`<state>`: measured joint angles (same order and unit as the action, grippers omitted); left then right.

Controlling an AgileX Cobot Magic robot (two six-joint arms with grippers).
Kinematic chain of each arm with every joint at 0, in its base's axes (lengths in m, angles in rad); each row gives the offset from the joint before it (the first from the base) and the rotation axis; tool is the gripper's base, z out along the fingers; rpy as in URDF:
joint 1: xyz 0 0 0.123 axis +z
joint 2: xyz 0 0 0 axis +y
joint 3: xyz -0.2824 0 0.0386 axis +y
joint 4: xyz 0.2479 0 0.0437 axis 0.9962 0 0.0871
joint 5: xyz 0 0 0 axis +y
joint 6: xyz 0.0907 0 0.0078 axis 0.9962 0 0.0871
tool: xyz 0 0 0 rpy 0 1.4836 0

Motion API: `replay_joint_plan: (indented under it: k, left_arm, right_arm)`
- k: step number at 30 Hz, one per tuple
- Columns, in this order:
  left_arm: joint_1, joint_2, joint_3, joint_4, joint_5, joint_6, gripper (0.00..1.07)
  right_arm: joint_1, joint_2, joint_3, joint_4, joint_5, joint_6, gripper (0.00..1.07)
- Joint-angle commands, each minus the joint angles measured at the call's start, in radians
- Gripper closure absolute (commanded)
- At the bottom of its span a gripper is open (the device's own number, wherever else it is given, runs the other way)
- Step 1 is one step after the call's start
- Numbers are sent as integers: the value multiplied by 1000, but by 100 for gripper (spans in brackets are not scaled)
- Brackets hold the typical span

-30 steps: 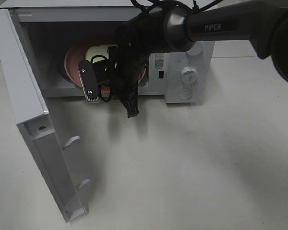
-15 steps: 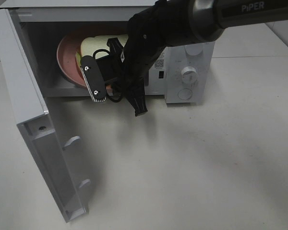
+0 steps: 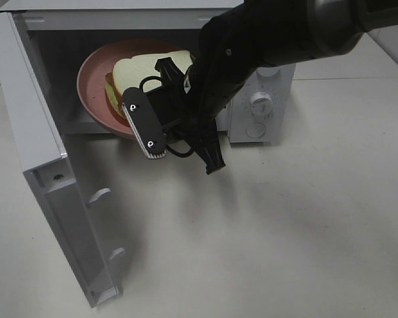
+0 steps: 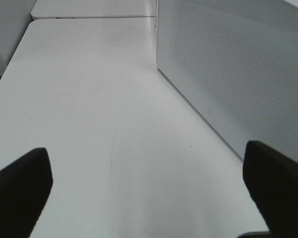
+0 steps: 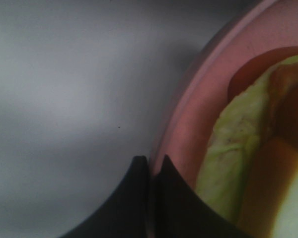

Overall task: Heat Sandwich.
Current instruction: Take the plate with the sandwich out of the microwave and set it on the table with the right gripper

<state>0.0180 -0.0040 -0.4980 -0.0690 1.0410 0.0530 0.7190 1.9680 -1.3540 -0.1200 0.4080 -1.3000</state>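
Right hand (image 5: 151,173) is clamped tight on the rim of the pink plate (image 3: 93,73), lifting it tilted at the mouth of the open microwave (image 3: 262,99); the sandwich (image 3: 142,73) rides on that plate. Left hand (image 4: 149,186) hangs wide open over the bare worktop (image 4: 99,114), holding nothing

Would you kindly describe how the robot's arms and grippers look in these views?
The right arm is matte black with a grey cuff; black cables loop beside its wrist. One finger of the right gripper carries a silver-grey plate with two screws and a ribbed tip. The left gripper shows only dark finger pads.
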Motion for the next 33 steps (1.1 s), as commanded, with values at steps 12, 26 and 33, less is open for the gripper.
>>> replay_joint_plan:
  k: [12, 26, 33]
  left_arm:
    - [-6, -21, 4, 0, -4, -4, 7]
    - [-6, -21, 4, 0, -4, -4, 7]
    - [-6, -21, 4, 0, -4, -4, 7]
  right_arm:
    - [8, -186, 233, 0, -124, -5, 107]
    - [8, -338, 392, 1, 9, -3, 107]
    - [8, -443, 484, 26, 67, 1, 107]
